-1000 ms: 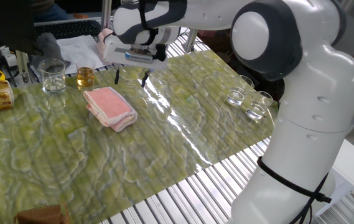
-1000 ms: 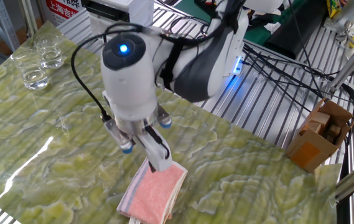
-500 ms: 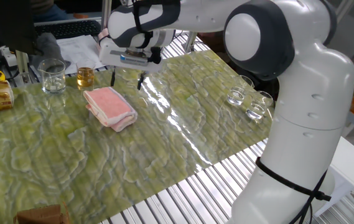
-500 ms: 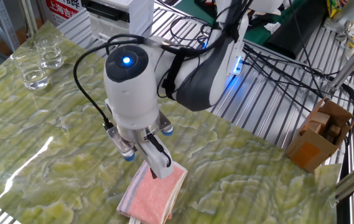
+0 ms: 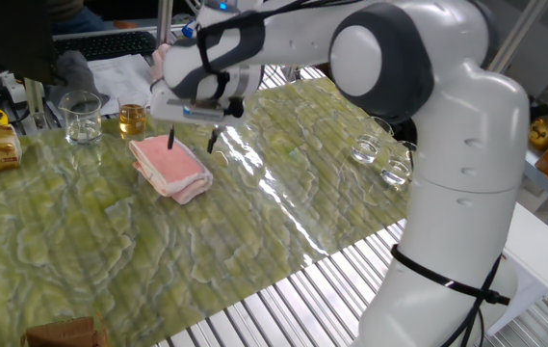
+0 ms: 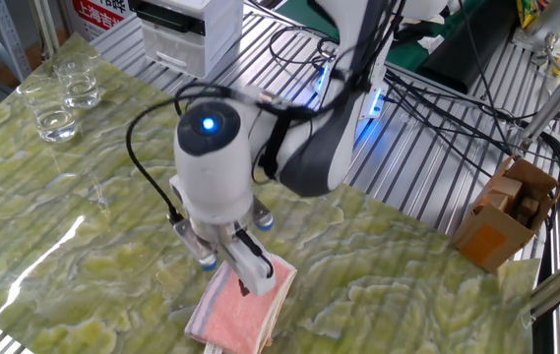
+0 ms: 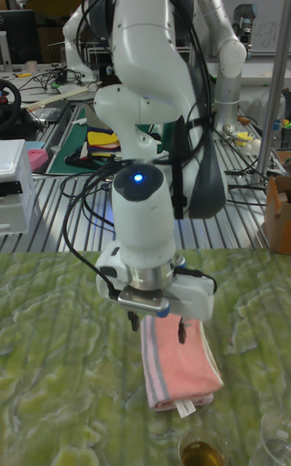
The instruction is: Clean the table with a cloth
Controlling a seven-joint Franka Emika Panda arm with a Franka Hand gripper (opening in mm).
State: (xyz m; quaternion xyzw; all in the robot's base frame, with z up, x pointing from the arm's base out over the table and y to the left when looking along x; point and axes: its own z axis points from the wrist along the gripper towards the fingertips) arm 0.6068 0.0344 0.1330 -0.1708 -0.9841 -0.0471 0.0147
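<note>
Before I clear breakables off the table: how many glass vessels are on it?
4: a large empty beaker and a small glass of amber liquid at one end, two small clear glasses at the other. More may hide behind the arm.

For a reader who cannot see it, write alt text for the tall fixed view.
A white robot arm's open gripper hangs just above a folded salmon-pink cloth lying on the green marbled table. A glass of amber liquid stands at the near edge, with a cluttered lab bench behind.

We counted one folded salmon-pink terry cloth (image 5: pixel 169 166), four glass vessels, and one white robot arm (image 5: pixel 379 67).
</note>
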